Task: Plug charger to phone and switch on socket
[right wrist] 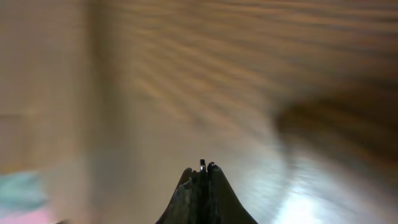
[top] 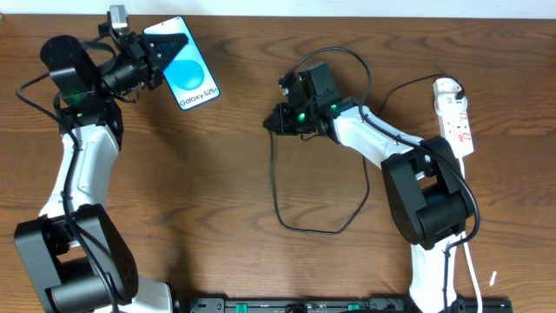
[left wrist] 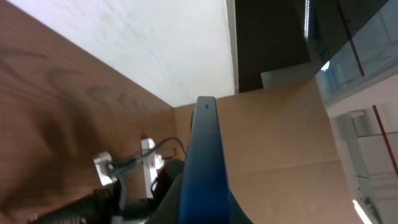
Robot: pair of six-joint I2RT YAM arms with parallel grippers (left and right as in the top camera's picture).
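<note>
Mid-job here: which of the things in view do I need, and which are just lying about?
For the job: phone, held by the left gripper; charger cable, tip in the right gripper; white power strip.
Lying about: a small white scrap, far right front.

Dark wood-grain table (top: 208, 156) w/ white wall (top: 347, 7) behind — tan panel (left wrist: 280, 143) beyond.

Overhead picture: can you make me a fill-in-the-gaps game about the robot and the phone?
The left gripper grips the ___. The right gripper has jaws that are ___, not open. The socket is coloured ___. The charger cable is coloured ___.
Missing words: phone; shut; white; black.
</note>
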